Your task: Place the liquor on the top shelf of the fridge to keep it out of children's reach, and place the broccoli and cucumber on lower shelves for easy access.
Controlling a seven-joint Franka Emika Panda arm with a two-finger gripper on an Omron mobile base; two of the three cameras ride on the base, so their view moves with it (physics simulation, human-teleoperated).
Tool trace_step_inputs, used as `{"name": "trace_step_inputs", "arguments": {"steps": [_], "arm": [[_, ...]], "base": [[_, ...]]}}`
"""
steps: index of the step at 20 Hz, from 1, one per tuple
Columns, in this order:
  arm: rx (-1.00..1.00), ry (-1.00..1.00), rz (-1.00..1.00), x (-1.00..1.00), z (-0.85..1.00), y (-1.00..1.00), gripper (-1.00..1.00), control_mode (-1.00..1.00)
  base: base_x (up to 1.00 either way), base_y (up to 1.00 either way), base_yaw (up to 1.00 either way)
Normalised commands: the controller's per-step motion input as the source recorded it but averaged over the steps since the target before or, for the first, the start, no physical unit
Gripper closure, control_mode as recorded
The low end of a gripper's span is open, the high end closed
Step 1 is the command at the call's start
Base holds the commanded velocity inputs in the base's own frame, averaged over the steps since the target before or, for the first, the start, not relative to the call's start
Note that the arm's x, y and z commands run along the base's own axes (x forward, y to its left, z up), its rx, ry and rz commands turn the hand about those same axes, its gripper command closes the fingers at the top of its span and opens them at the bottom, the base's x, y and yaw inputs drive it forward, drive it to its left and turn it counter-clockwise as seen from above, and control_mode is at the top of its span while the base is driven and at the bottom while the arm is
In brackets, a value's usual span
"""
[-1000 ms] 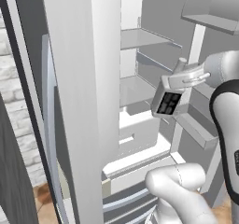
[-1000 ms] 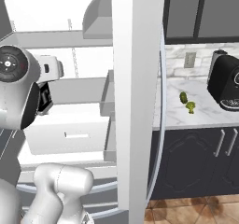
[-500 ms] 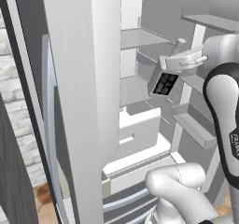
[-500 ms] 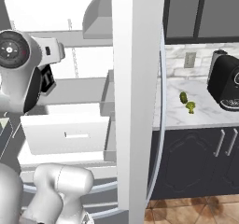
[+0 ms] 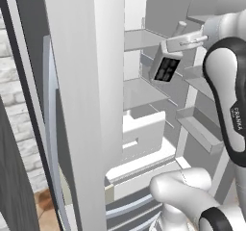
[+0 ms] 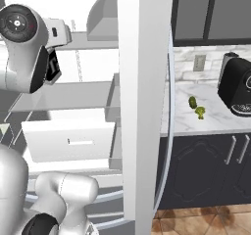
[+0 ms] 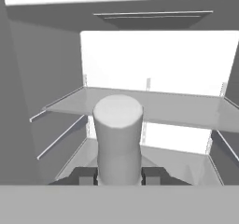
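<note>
Fridge (image 5: 144, 143) open, top shelf (image 7: 186, 108) bare.

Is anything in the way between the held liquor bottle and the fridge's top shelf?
No. In the hand view the liquor, clamped in the end effector, faces the top shelf across open air; the shelf surface ahead looks bare.

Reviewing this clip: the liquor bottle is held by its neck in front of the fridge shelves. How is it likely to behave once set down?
The liquor looks like rigid glass, so probably fragile if dropped. It hangs tilted from the gripper, fingers clamped on its narrow neck, so it may swing or slip. Square-shouldered and flat-sided, it likely won't roll, but set down tilted on the top shelf it could tip.
</note>
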Motion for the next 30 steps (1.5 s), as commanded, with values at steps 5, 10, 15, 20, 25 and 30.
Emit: {"name": "trace_step_inputs", "arguments": {"steps": [5,10,15,20,25,30], "arm": [[0.0,-0.04,0.0,0.34,0.07,0.09,1.0,-1.0],[0.0,-0.08,0.0,0.33,0.01,0.2,1.0,-1.0],[0.0,-0.08,0.0,0.38,0.0,0.22,1.0,-1.0],[0.0,-0.02,0.0,0.38,0.04,0.17,1.0,-1.0],[0.0,0.0,0.0,0.44,0.01,0.1,1.0,-1.0],[0.0,0.0,-0.01,0.5,0.0,0.11,1.0,-1.0]], "base": [[0.0,0.0,0.0],[0.0,0.0,0.0],[0.0,0.0,0.0],[0.0,0.0,0.0],[0.0,0.0,0.0],[0.0,0.0,0.0]]}}
